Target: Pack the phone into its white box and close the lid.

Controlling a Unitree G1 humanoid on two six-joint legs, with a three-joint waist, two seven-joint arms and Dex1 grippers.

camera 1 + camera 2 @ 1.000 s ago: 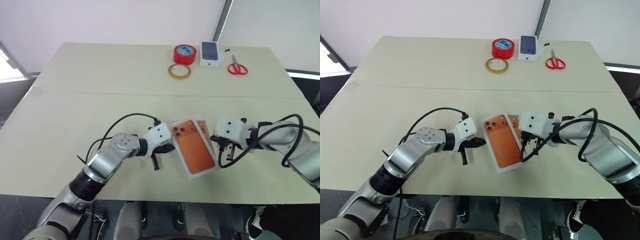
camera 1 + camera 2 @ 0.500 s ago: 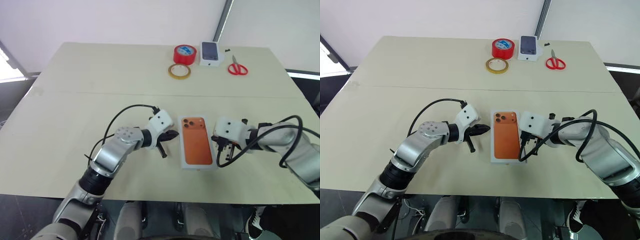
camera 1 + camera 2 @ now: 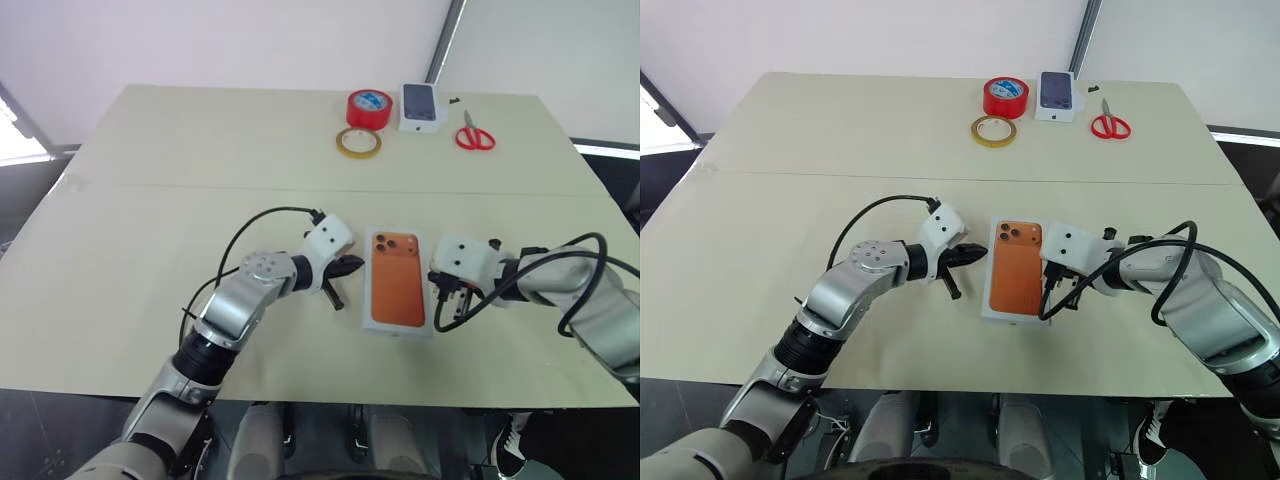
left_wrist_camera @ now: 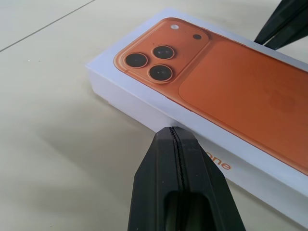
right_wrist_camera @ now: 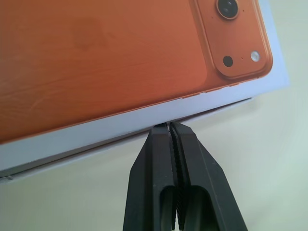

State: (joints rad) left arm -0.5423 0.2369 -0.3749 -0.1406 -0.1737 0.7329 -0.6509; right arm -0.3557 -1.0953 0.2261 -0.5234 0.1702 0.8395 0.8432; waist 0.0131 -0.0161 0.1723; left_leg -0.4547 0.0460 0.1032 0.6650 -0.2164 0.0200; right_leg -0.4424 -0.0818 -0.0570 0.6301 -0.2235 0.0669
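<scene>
From your head views, the white box lies flat on the counter between the two grippers, its orange phone-picture top facing up. Your left wrist view adds orange lettering along the box's side wall; your right wrist view shows a thin seam under the lid edge (whether the phone itself is inside, you cannot tell). The left gripper has its jaws clenched empty just beside the box; the right gripper, also clenched empty, meets that seam.
</scene>
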